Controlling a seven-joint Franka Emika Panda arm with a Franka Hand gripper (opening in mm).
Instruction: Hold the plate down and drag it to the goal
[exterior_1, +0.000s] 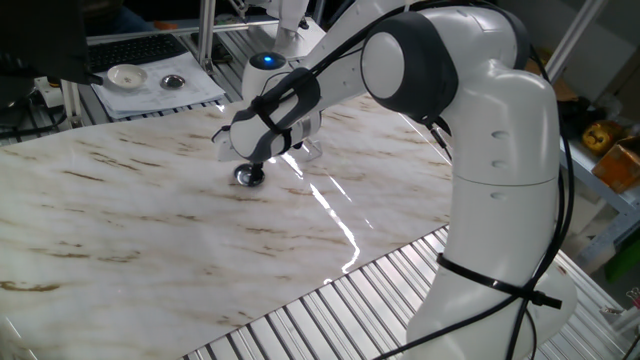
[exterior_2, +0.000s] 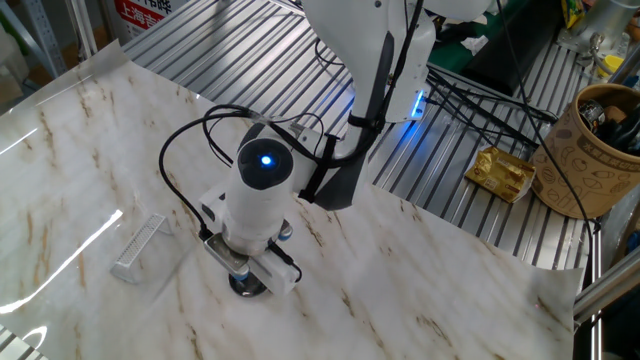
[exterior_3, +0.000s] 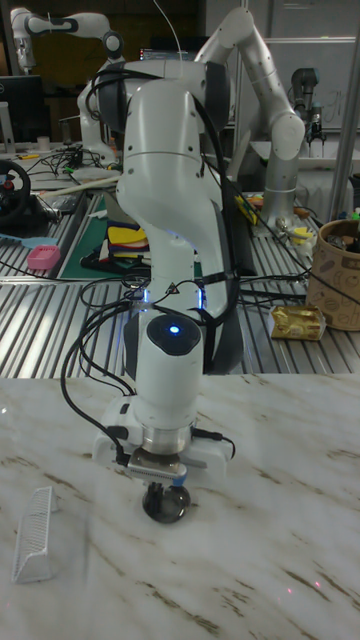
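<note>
Pressing down on the plate (exterior_1: 249, 176) is the step in hand, as I judge it: the Franka arm (exterior_1: 470, 120) reaches across the marble-patterned table (exterior_1: 140, 250) and its pincer (exterior_3: 166, 487) stands upright with the tips on the small shiny dish. The plate lies directly under the pincer, flat on the table, its rim showing around the tips in the tall fixed view. The fingers are together, though the wrist partly hides them in all three views, and nothing suggests they clasp the rim rather than push on the dish from above.

What the goal is I cannot tell, as nothing in the three views marks it out for certain. So whether the plate has reached it I cannot tell either. The next move calls for steady downward pressure while sliding toward the goal, wherever it lies; too little force and the dish may slip out from under the tips.

Well away from the pincer, past the far edge of the table, a sheet of paper (exterior_1: 200, 92) carries two dishes: a white round dish (exterior_1: 127, 76) and a small metal dish (exterior_1: 173, 81). What they hold is too small to tell. The white mesh rack stands on the table near the pincer, apart from it.
</note>
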